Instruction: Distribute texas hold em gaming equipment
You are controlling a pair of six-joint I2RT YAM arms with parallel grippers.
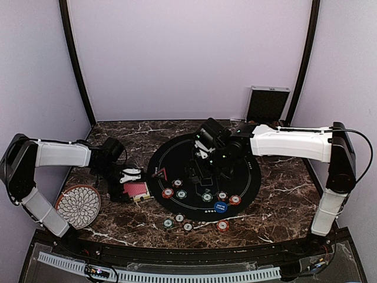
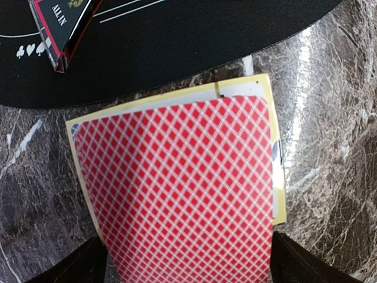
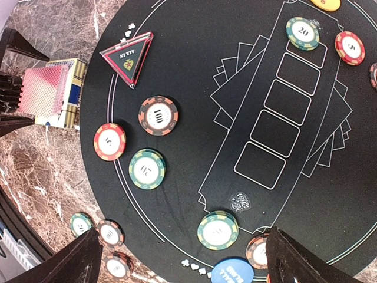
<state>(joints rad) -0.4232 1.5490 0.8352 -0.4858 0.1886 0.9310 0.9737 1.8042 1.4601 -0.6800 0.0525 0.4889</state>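
Note:
A stack of red-backed playing cards (image 2: 182, 194) lies on a yellow-edged box (image 2: 268, 94) on the marble, just left of the black round mat (image 1: 253, 177). My left gripper (image 2: 188, 259) is open, with one finger on each side of the cards; whether they touch is unclear. My right gripper (image 3: 188, 253) hangs open above the mat, over a green chip (image 3: 218, 230) and a blue button disc (image 3: 232, 274). Red, green and white chips (image 3: 158, 115) lie on the mat's near-left part. An orange disc (image 3: 326, 4) shows at the edge of the right wrist view.
A red triangular "ALL IN" marker (image 1: 159, 173) sits on the mat's left edge. Several chips (image 1: 179, 221) lie on the marble in front of the mat. The flower-patterned plate (image 1: 78, 206) is at the near left, and the chip case (image 1: 268, 104) leans at the back right.

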